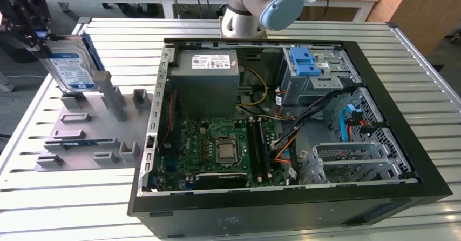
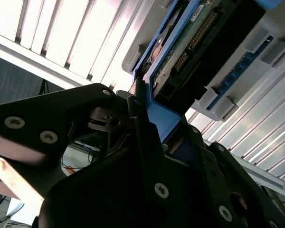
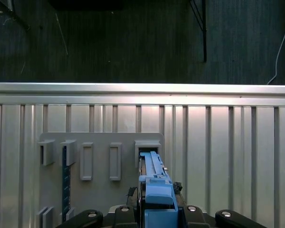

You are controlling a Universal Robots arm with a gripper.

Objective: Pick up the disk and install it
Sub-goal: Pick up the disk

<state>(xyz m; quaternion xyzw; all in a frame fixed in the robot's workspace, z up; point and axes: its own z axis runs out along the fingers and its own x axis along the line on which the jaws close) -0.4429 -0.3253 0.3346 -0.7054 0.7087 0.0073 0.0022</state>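
Note:
The disk stands upright on its edge at the exterior view's far left, silver with a white-and-blue label and a blue frame. Its lower end is at a slot of the grey holder plate; whether it still sits in the slot I cannot tell. My gripper is shut on the disk's upper end. The first wrist view shows the disk edge-on, its blue carrier between my gripper fingers, over a slot. In the second wrist view the disk's green circuit board faces the camera and my gripper clamps the blue frame.
An open computer case fills the middle and right of the slatted metal table. Inside at the back is a metal drive cage with a blue latch. Another cage sits front right. The arm's base stands behind the case.

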